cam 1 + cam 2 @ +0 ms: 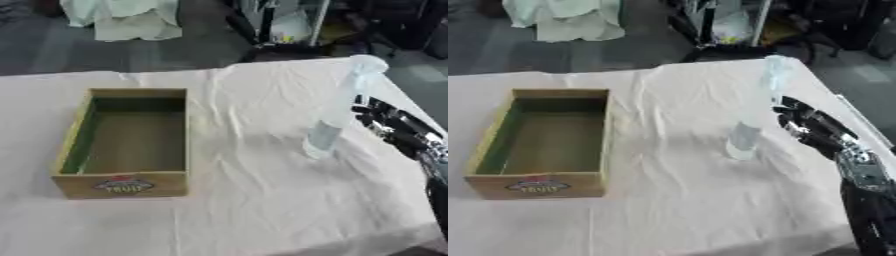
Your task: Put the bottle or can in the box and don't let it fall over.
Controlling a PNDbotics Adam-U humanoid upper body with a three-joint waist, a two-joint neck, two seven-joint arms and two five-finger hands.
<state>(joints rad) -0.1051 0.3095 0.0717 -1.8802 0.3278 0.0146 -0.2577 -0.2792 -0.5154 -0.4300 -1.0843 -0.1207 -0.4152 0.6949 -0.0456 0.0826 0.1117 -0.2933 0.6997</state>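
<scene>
- The bottle (337,107), clear and pale, stands on the white cloth (262,200) at about 3 o'clock from the table's middle, well apart from the box (127,145).
- The right hand (807,125) comes in from the right edge, its black fingers (791,111) reaching toward the bottle from about 3 o'clock of it.
- The fingers sit just beside the bottle's middle, on its right; whether they touch it cannot be told.
- They look fairly straight and a little spread, not wrapped round the bottle, though the blur leaves the thumb unclear.
- The bottle's long axis runs base to cap: the base rests on the cloth at the near end, and the cap (367,64) points up and away, toward about 1 o'clock in the view.
- It appears upright or nearly so; the slant may come from the camera's angle.
- The box is open-topped, brown, with a green inner left wall and a printed label (122,185) on its near face.
- The box sits at about 9 o'clock from the table's middle, its long side running near to far.
- Nothing shows inside the box.
- The left hand is out of sight in both views.
</scene>
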